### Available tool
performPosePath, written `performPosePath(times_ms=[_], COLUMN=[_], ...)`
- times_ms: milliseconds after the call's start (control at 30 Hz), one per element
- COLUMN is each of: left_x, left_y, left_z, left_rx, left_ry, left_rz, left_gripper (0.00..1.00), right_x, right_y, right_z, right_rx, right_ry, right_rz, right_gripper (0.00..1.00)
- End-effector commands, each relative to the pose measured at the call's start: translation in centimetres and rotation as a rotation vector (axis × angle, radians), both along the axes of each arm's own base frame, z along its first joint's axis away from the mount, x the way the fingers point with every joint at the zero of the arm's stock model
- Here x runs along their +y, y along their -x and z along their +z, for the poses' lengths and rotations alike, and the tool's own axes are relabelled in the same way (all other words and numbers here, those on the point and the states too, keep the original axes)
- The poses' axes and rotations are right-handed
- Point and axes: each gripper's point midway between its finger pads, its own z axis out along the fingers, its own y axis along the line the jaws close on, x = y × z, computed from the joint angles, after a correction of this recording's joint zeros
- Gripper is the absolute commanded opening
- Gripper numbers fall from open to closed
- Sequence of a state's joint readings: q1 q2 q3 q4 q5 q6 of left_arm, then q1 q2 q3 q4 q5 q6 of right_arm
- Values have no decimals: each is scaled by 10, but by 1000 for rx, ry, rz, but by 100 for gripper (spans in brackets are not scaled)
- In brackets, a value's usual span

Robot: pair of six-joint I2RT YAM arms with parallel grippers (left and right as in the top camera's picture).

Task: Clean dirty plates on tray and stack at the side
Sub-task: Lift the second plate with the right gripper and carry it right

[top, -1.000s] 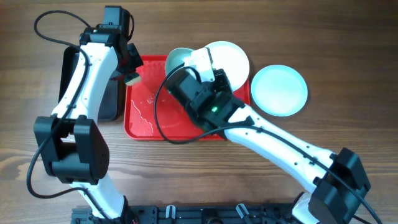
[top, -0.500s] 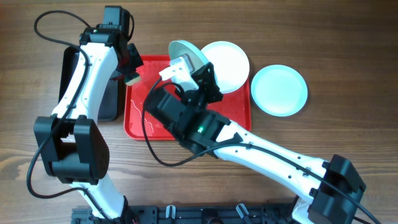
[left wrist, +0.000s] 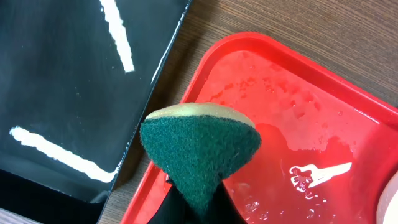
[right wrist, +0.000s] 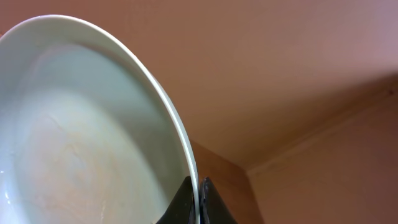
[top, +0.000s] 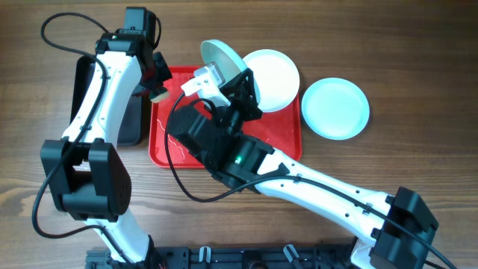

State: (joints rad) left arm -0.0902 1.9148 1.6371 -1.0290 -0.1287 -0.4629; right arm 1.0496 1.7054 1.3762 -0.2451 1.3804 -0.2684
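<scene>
Left arm: runs up the table's left side and bends over the black bin, wrist pointing down. Left gripper: clamped on a green-faced sponge, above the far-left corner of the tray.

Right arm: stretches diagonally from the near right across the tray, wrist twisted upward. Right gripper: closed on the rim of the held plate, a pale mint one tipped up on edge over the tray's far edge.

Tray: red, wet, on the table.

Cream-white plate: on the tray's far-right corner.

Second mint plate: flat on the table, just right of the tray.
</scene>
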Motion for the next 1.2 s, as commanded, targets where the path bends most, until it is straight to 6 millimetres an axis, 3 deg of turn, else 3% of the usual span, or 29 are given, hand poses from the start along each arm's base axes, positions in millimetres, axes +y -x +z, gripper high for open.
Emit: performPosePath(times_ms=[0,200,333,500,633,733,900,1000,1167], left_x=[1,1,1,1,1,1,1,1,1], left_y=[-1,-1,0,1,1,3,4,4,4], left_z=[4,4,4,3,3,3,3,3,3], left_rx=[-14,-13,-10,-5,-3,2,8,8,7], left_ry=[11,11,11,10,10,10,9,9,9], left_rz=[18,18,18,18,18,18,18,18,18], left_gripper=[4,4,4,4,4,4,4,4,4], right_x=[-3,8,25,35,32,22,-34,-96,-193], right_y=[3,0,3,13,9,0,-31,-52,-62], right_z=[12,1,-35,-96,-125,-134,-128,-129,-140], right_rx=[-25,12,153,441,655,770,843,827,772], right_ry=[-2,-54,-159,-456,-690,-808,-1031,-1146,-1219], right_rz=[-22,44,162,215,203,206,140,19,-204], right_gripper=[4,4,4,4,4,4,4,4,4])
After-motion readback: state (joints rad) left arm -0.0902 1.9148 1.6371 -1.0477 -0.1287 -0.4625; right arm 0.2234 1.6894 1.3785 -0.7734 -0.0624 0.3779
